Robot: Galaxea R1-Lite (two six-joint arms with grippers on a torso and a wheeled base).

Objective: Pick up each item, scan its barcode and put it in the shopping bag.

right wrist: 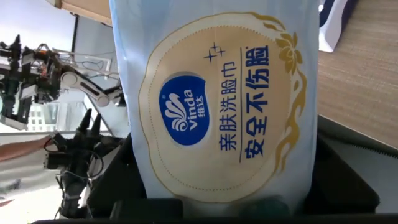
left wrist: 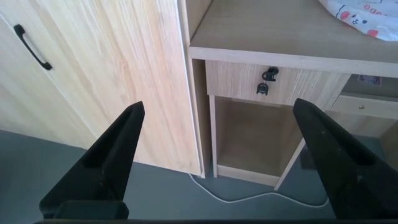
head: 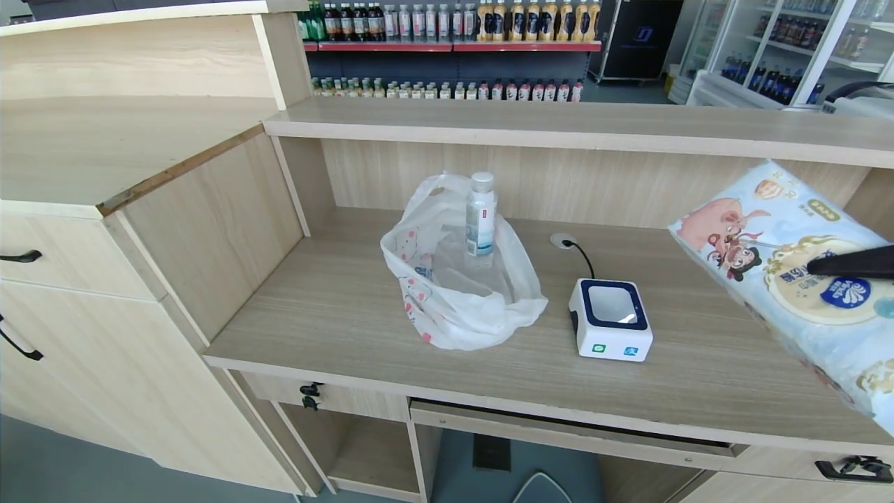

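Gripping the tissue pack (head: 754, 237), the right end effector (head: 831, 265) hangs over the bench (head: 335, 307), right of the scanner (head: 611, 318). The bottle (head: 480, 216) sits upright in the shopping bag (head: 454, 307), and the left end effector (left wrist: 217, 106) is just spread wide.

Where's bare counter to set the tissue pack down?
Widest: counter right of the scanner, below the tissue pack. Also between the left side panel and the shopping bag. Crowded: bag-to-scanner gap, cable behind it.
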